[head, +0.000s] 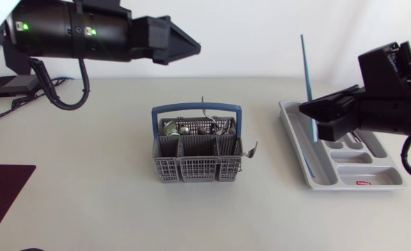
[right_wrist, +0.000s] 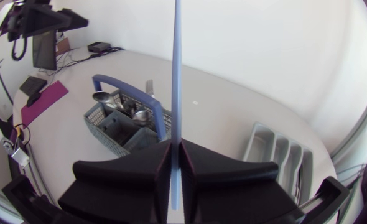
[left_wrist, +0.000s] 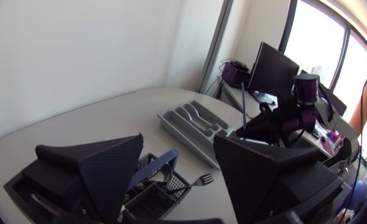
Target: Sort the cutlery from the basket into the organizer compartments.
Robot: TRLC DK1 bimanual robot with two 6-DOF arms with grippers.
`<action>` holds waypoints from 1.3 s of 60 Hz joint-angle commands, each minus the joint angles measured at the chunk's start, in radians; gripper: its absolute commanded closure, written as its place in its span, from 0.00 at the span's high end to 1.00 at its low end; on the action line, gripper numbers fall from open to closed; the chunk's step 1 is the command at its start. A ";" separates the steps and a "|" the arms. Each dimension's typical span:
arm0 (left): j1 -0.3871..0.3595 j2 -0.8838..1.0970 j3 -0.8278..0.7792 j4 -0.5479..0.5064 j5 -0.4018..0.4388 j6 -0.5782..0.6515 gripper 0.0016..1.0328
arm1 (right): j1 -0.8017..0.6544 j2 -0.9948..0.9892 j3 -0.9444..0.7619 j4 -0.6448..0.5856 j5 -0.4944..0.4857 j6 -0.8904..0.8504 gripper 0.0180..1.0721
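Observation:
The grey cutlery basket [head: 197, 159] with a blue handle stands mid-table, holding spoons [head: 184, 127] in its rear part. A fork [head: 249, 150] pokes out of its right side. The grey organizer [head: 362, 174] lies at the right. My right gripper [head: 307, 109] hovers over the organizer's left end, shut on a long thin blue utensil [head: 307, 70] that stands almost upright. In the right wrist view, that blue utensil [right_wrist: 175, 74] rises from between the shut fingers [right_wrist: 140, 165]. My left gripper [head: 195, 49] hangs high behind the basket. It shows open and empty [left_wrist: 178, 140], with the basket [left_wrist: 158, 186] below it.
A dark maroon mat [head: 3, 192] lies at the front left edge. A black box [head: 10, 85] with cables sits at the back left. Bare tabletop surrounds the basket on all sides.

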 commanded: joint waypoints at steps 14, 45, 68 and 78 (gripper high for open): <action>-0.185 0.138 0.051 -0.105 -0.191 0.103 0.76 | -0.272 0.116 -0.101 0.055 -0.033 -0.028 0.06; -0.328 0.314 0.179 -0.250 -0.320 0.106 0.76 | -0.419 0.523 -0.103 0.188 -0.004 -0.031 0.06; -0.374 0.394 0.260 -0.336 -0.339 0.092 0.76 | -0.414 0.747 -0.058 0.266 0.058 -0.008 0.07; -0.398 0.423 0.309 -0.380 -0.352 0.078 0.76 | -0.405 0.793 -0.041 0.271 0.098 -0.004 0.09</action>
